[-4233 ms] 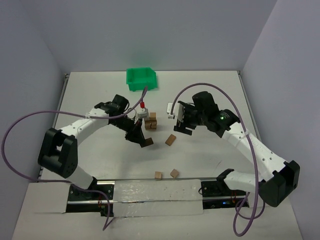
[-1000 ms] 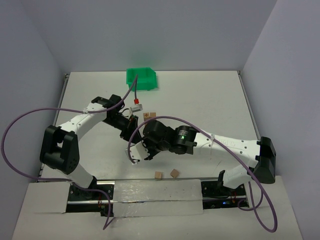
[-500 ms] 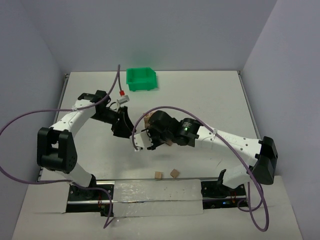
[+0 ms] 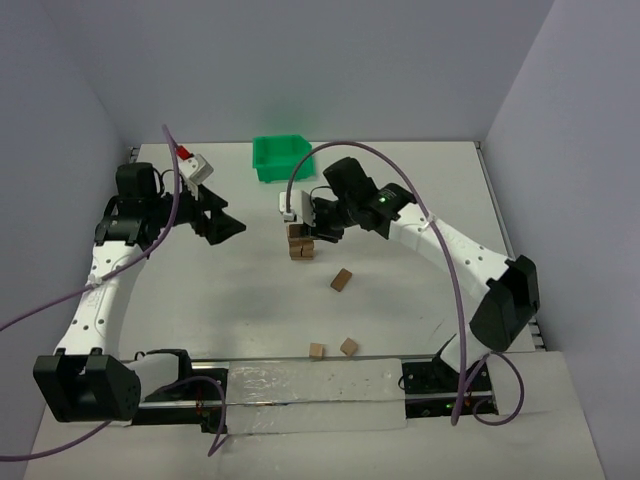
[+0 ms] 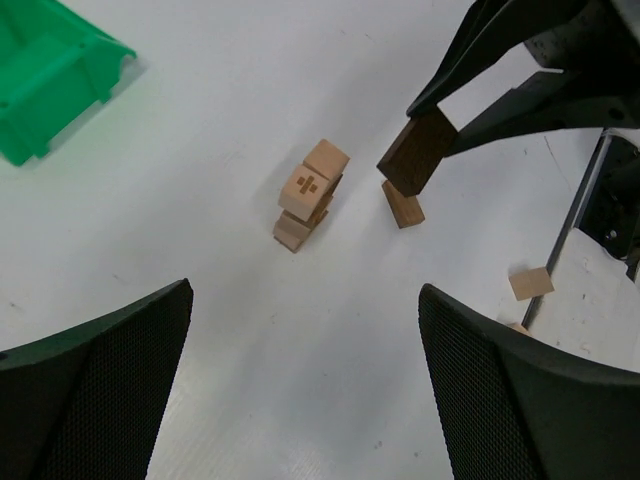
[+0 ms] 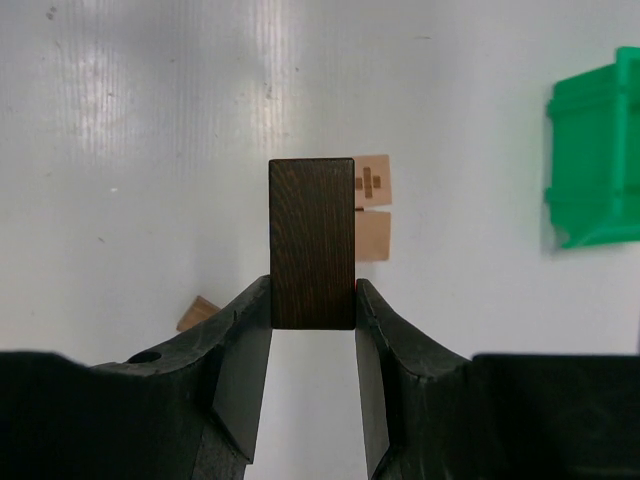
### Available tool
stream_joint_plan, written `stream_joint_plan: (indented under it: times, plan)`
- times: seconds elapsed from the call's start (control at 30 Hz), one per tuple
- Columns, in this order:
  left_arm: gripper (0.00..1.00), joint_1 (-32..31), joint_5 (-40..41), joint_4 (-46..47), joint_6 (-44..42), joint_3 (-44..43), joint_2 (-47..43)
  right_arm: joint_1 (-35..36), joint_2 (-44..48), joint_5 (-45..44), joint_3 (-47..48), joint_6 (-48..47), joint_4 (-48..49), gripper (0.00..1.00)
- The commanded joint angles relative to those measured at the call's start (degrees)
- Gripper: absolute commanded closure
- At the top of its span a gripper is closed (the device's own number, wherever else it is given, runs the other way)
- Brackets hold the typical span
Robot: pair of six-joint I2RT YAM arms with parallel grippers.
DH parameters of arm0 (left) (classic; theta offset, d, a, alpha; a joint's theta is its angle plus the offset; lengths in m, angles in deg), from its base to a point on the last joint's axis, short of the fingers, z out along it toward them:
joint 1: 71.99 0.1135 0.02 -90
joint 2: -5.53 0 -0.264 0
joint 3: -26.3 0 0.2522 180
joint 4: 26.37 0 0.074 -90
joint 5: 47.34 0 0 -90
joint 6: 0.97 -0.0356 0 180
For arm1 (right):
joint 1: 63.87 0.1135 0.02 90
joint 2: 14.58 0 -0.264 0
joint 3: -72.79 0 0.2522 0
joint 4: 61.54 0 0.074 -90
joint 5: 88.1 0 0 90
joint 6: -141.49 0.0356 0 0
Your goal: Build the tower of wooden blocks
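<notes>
Two robot arms reach over a white surface [image 4: 400, 200] seen from above. The wood block tower [image 4: 301, 242] stands near the middle of the surface: a short stack of light tan blocks, and the top one carries a dark plus-shaped mark, clear in the left wrist view [image 5: 310, 193].

The right hand [image 4: 316, 226] hangs at about 1 o'clock of the tower. Its two fingers are closed on a dark block [image 6: 312, 240], a dark brown bar held by its upper end. In the left wrist view the bar [image 5: 417, 152] is in the air just beside the stack, not touching it.

The left hand [image 4: 236, 228] is at 9 o'clock of the tower, well apart from it, with its fingers spread wide and nothing between them.

A green bin [image 4: 282, 158] sits at 12 o'clock of the tower, towards the far edge. What shows of its inside is plain green plastic.

One loose tan block [image 4: 342, 280] lies at 4 o'clock of the tower. A pair of tan blocks [image 4: 333, 348] lies at 6 o'clock, near the front edge.
</notes>
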Motion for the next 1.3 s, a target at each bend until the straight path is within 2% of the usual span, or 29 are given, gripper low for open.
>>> stream_joint_plan:
  times: [0.0, 0.2, 0.4, 0.67, 1.27]
  plan:
    - [0.01, 3.02, -2.59, 4.43, 2.80, -0.50, -1.03, -0.78, -4.58, 7.00, 4.64, 1.60, 2.35, 0.76]
    - [0.01, 6.74, -6.97, 10.17, 7.84, -3.24, 0.08, -2.31, -7.83, 9.79, 4.53, 1.16, 4.34, 0.76]
    - [0.01, 6.92, -7.34, 3.95, -0.14, -4.73, 2.08, -3.91, -8.91, 10.08, 3.49, 1.09, 6.17, 0.76]
    - [0.01, 6.92, -1.18, 5.49, 0.50, -5.33, 3.60, -5.26, -12.30, 10.46, 5.39, 0.75, 5.83, 0.75]
    - [0.01, 6.92, -4.55, 6.17, 2.26, -5.65, 6.75, -6.35, -15.73, 11.30, 8.22, 0.16, 5.14, 0.72]
